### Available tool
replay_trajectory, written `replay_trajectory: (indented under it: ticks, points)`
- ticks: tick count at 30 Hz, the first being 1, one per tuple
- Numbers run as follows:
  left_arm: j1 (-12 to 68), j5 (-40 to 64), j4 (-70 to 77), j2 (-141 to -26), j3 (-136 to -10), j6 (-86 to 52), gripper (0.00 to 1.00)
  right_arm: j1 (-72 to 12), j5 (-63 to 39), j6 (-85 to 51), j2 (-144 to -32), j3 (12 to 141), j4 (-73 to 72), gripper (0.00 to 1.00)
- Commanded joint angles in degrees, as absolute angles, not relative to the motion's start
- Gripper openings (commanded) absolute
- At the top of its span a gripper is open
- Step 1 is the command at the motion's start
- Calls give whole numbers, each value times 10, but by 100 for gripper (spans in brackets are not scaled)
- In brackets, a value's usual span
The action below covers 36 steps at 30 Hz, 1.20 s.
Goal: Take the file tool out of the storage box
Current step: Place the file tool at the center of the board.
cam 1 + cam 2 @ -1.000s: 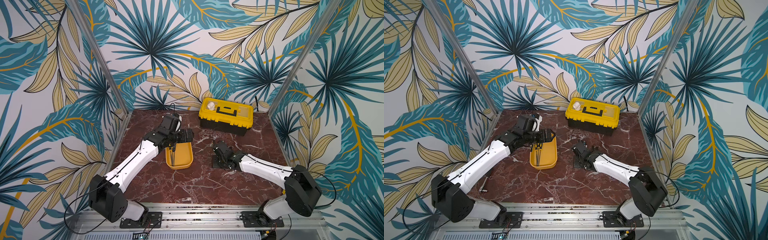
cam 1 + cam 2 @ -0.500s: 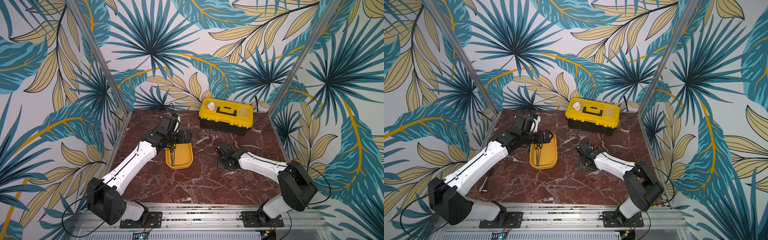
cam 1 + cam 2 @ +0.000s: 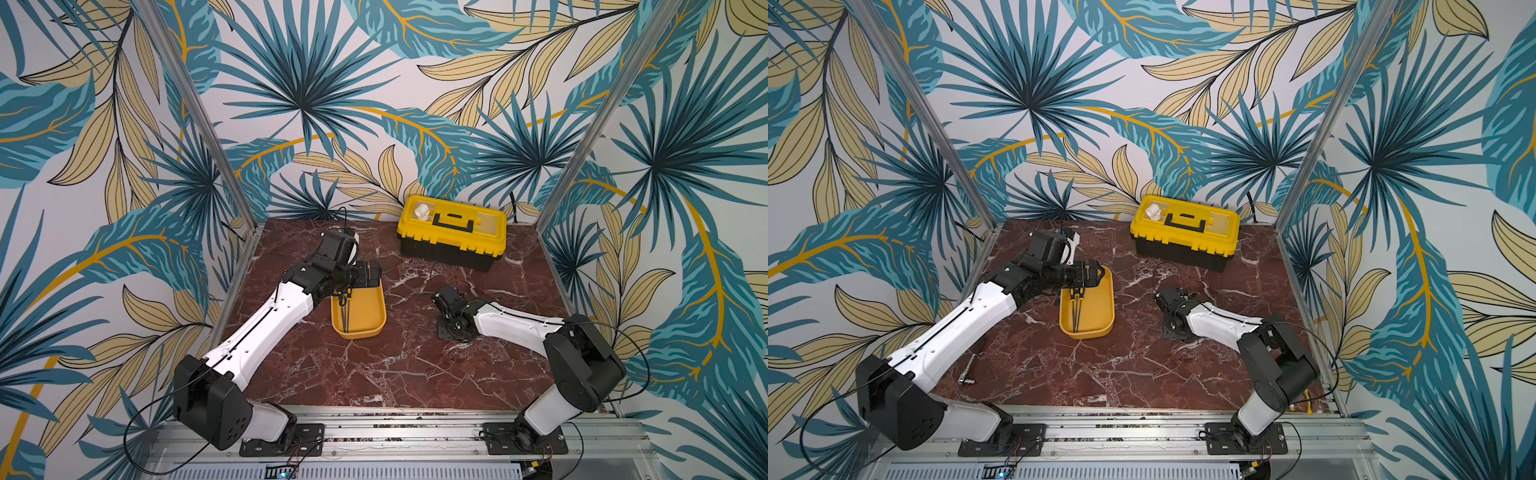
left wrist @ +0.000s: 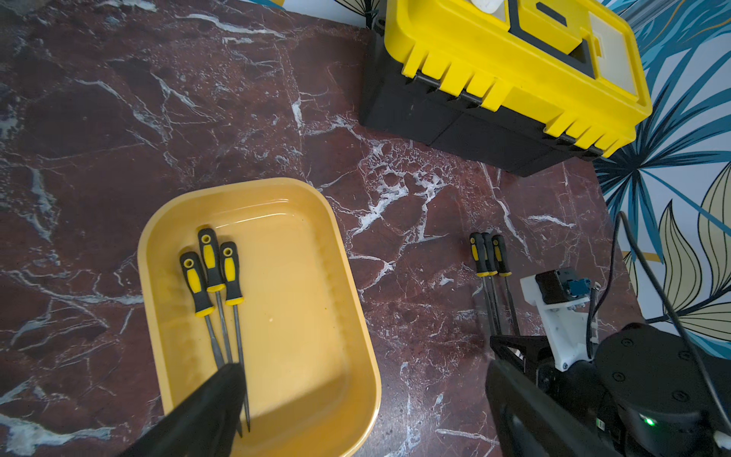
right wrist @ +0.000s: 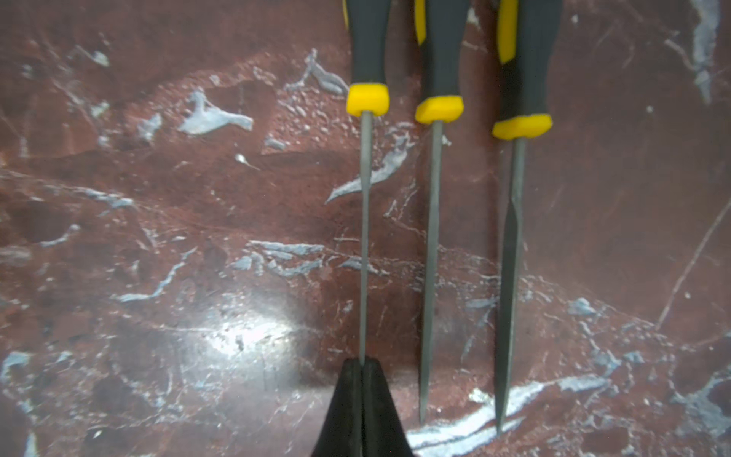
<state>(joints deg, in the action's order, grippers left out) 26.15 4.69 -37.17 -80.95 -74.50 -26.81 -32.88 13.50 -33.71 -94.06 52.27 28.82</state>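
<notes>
Smooth, round-cornered orange plastic storage box [image 3: 358,333] sits on the red marble table [image 5: 158,237], with open floor round its rim. Three thin steel files [image 4: 215,269] with black-yellow grips lie along one long wall, under the wide-spread left gripper [image 4: 364,354]. Well apart, the right gripper [image 5: 362,362] pinches a loose file [image 5: 364,198] by its tip.

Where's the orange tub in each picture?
Top view: storage box left of centre, nearer than the yellow toolbox.
Top view: storage box same spot, toolbox behind it.
Left wrist: storage box close up, three files inside, toolbox beyond.
Right wrist: not in it.
Shared landmark: the toolbox, except right wrist.
</notes>
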Motion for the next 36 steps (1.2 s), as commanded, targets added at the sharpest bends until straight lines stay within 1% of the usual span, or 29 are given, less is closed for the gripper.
replay_trajectory:
  ticks: [1,9,19,21,23,25,27,30,33,34,36]
  points:
    - [258,36,-379,-807,-731,-258,100,-325,138,-323,-950,513,295,0]
    - [258,29,-379,-813,-726,-256,100,-320,134,-317,-961,517,292,0]
    - [252,-18,-389,-843,-734,-252,100,-320,126,-318,-973,517,285,0]
    - [249,-30,-392,-855,-740,-251,100,-321,123,-316,-974,517,283,6]
    - [247,-30,-395,-871,-750,-247,99,-320,120,-316,-973,516,282,7]
    - [246,-51,-402,-891,-765,-242,97,-321,121,-314,-971,516,282,8]
    - [245,-60,-413,-914,-784,-240,94,-320,118,-313,-967,515,282,12]
    - [245,-65,-428,-951,-811,-239,93,-320,115,-310,-959,514,282,19]
    - [243,-65,-421,-980,-824,-241,92,-320,109,-302,-940,513,284,23]
    - [242,-64,-421,-989,-829,-242,91,-320,107,-299,-933,513,286,25]
    - [240,-65,-421,-1008,-839,-245,89,-320,95,-291,-910,512,286,32]
